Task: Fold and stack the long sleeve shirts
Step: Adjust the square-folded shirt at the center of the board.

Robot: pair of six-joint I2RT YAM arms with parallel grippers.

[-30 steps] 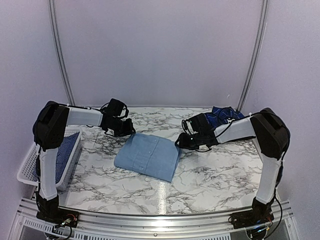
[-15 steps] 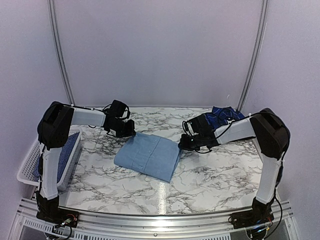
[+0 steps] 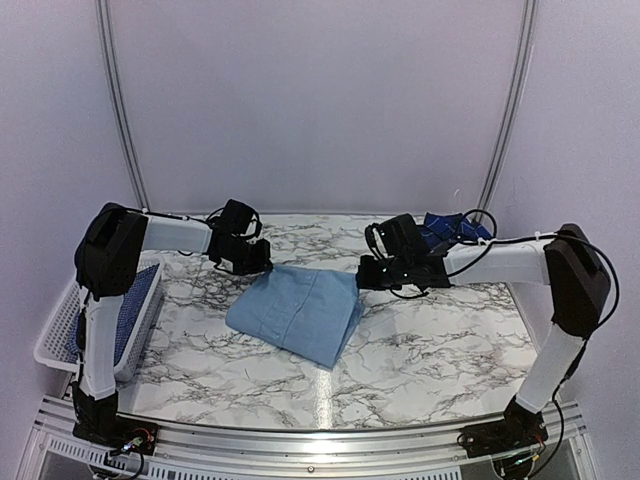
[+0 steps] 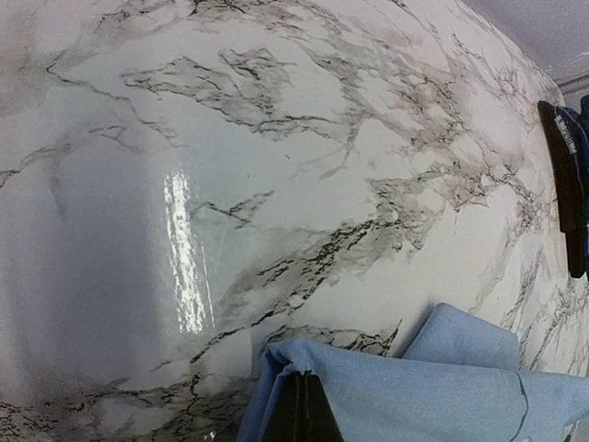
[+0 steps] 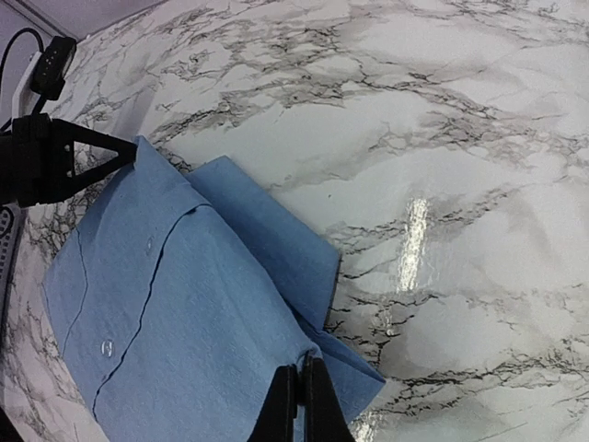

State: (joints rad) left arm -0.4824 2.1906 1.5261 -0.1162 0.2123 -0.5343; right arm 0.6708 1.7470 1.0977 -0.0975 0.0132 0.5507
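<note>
The plain light blue shirt [image 3: 298,310] lies folded mid-table, its far edge raised off the marble. My left gripper [image 3: 262,265] is shut on its far left corner; in the left wrist view the cloth [image 4: 433,391] drapes over my closed fingers [image 4: 302,414]. My right gripper [image 3: 362,280] is shut on its far right corner; in the right wrist view my fingers [image 5: 299,405] pinch the cloth [image 5: 184,322] by a folded flap. A dark navy shirt [image 3: 445,230] is bunched at the back right behind my right arm. A blue checked cloth [image 3: 130,305] lies in the basket at the left.
A white mesh basket [image 3: 58,335] stands at the table's left edge. A straight metal post [image 3: 120,110] rises at each end of the back wall. The marble table [image 3: 430,350] ends at a metal rail in front.
The right gripper has lifted the shirt's far edge a little. The right arm has risen, its elbow moving out to the right, and the shirt has shifted slightly left.
</note>
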